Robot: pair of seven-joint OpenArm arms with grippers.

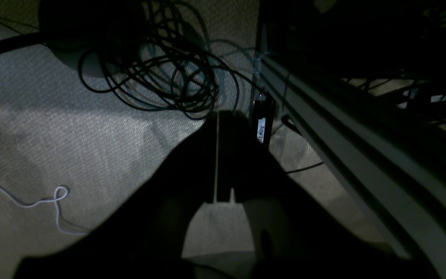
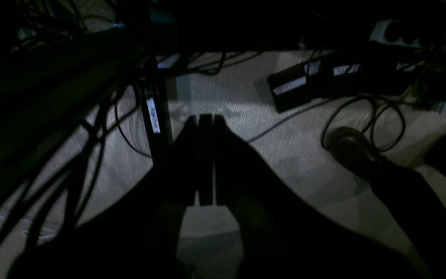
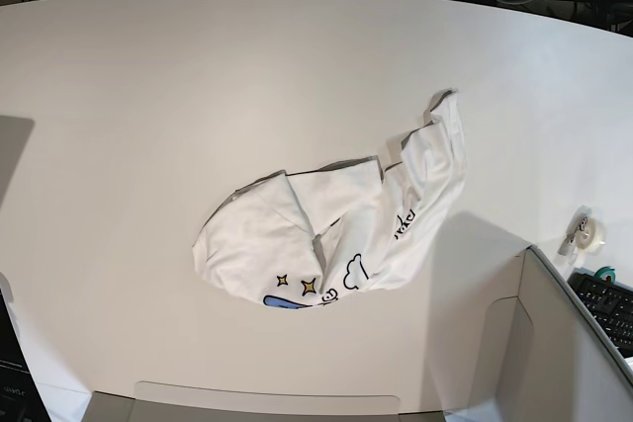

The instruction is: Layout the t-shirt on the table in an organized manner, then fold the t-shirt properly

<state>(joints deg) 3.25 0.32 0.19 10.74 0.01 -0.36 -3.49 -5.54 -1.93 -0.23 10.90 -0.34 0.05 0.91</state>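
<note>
The t-shirt [image 3: 336, 229] lies crumpled in a heap near the middle of the white table [image 3: 148, 96], with stars, a cloud and a bit of blue print showing at its front edge. Both grippers appear at the top edge of the base view. Both wrist views look down at the carpeted floor below table height. My left gripper [image 1: 217, 116] is shut with its dark fingers pressed together and nothing between them. The right gripper [image 2: 206, 118] is shut too, holding nothing.
A grey box-like bin [image 3: 554, 343] stands at the table's front right, with a tape roll [image 3: 590, 231] and a keyboard [image 3: 608, 303] beside it. Coiled black cables [image 1: 157, 73], a metal frame rail [image 1: 362, 147] and power bricks [image 2: 304, 85] lie on the floor.
</note>
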